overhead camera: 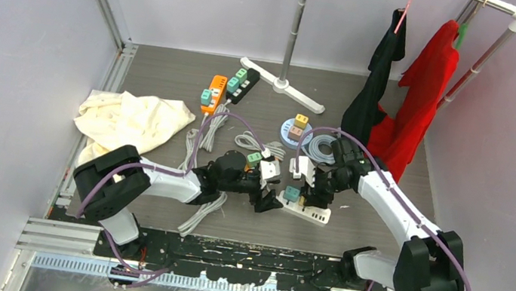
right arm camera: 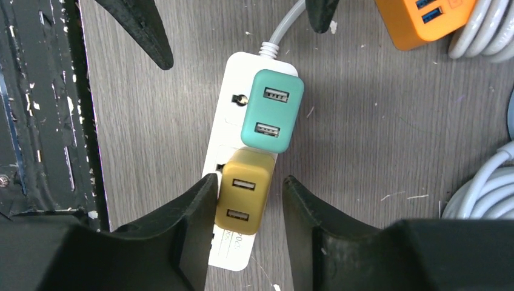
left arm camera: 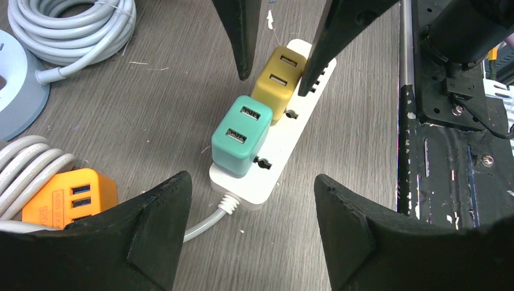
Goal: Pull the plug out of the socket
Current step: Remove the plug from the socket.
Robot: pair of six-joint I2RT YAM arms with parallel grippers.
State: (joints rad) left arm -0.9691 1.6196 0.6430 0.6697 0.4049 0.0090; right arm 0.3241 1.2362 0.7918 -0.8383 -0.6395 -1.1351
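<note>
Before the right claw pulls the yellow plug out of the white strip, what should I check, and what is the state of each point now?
1. Right claw straddles the yellow plug: ok.
2. Right claw shut on that plug: not ok, a gap shows on one side.
3. Left claw open, over the cord end of the white strip: ok.
4. Left claw pressing the strip down: cannot tell.
5. Teal plug clear of the right claw's fingers: ok.
</note>
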